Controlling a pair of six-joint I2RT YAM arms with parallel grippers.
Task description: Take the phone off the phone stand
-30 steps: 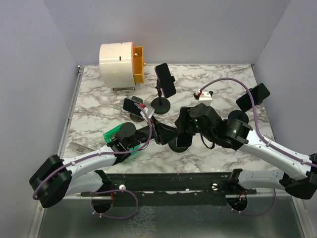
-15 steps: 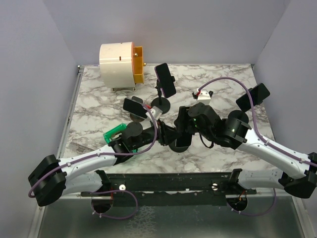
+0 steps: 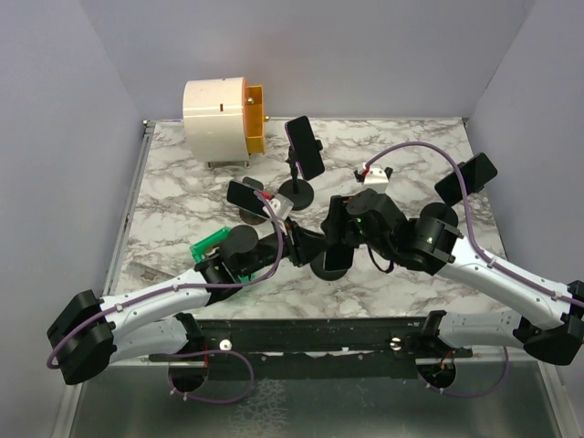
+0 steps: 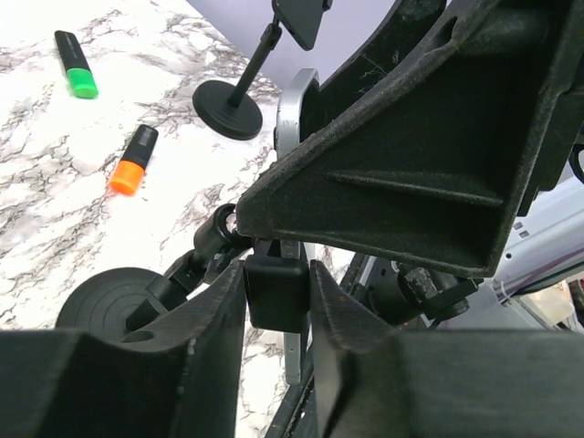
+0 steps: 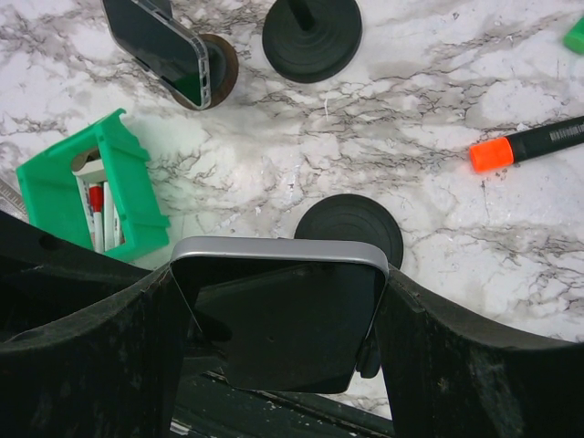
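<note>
The phone, silver-edged with a dark screen, sits between the fingers of my right gripper, which is shut on its two sides. Below it on the marble is the phone stand's round black base. In the left wrist view the stand's jointed stem rises from the base to a black holder block. My left gripper is shut on that block, just under the phone's silver edge. From above, both grippers meet at the table's middle front.
Another phone stands on a tall stand. A third phone leans on a small brown stand, with a dark one at the right. A green box, a white-and-orange drum, an orange-capped marker and a green marker lie around.
My left hand has turned a little in place at the stand and its jaws have closed on the holder block. The right gripper and the phone have not moved.
</note>
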